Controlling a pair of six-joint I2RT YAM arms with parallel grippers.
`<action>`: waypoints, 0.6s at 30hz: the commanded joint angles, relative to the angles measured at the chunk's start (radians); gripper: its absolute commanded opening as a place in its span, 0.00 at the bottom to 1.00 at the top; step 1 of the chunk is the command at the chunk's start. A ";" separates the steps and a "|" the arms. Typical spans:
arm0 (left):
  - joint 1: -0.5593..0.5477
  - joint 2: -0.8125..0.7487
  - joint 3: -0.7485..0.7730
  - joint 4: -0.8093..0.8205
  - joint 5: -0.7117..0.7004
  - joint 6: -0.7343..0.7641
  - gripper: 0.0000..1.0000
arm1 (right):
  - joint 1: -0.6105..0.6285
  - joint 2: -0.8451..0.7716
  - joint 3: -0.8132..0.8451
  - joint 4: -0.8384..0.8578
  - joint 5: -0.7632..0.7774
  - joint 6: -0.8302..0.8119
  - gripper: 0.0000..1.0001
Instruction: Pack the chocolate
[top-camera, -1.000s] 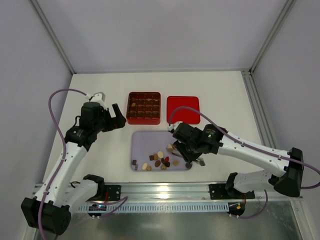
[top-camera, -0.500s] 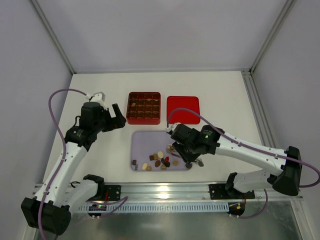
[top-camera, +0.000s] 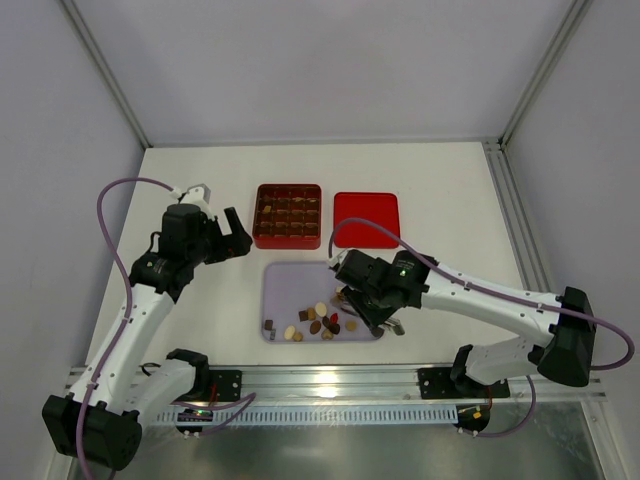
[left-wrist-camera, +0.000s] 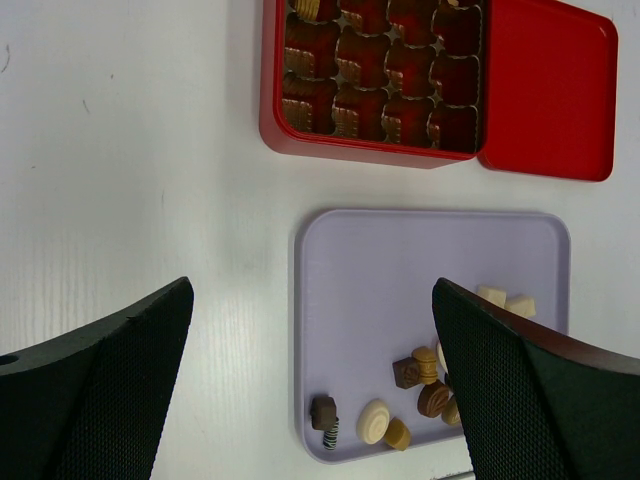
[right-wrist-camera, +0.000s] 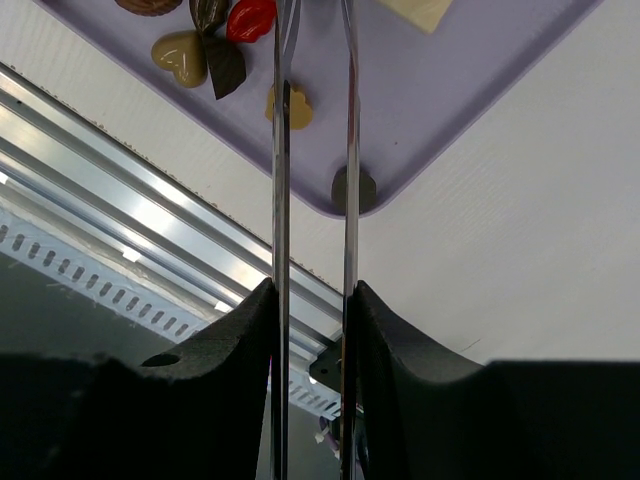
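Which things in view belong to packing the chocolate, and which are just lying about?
Job in hand:
- the loose chocolates
- the lilac tray they lie on
- the red compartment box
- probably the red lid beside it

Not part of it:
- the aluminium rail at the near edge
- the arms' lilac cables

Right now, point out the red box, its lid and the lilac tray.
red box (left-wrist-camera: 350, 146), left wrist view, side wall.
lid (left-wrist-camera: 545, 95), left wrist view, flat middle.
lilac tray (left-wrist-camera: 400, 290), left wrist view, bare floor.
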 joint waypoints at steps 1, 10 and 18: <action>0.005 -0.005 0.024 0.011 -0.001 0.007 1.00 | 0.007 0.011 0.033 0.029 0.010 -0.008 0.39; 0.005 -0.006 0.025 0.011 -0.002 0.010 1.00 | 0.007 0.049 0.064 0.041 0.013 -0.012 0.39; 0.005 -0.011 0.025 0.009 -0.004 0.008 1.00 | 0.007 0.066 0.081 0.047 0.021 -0.014 0.44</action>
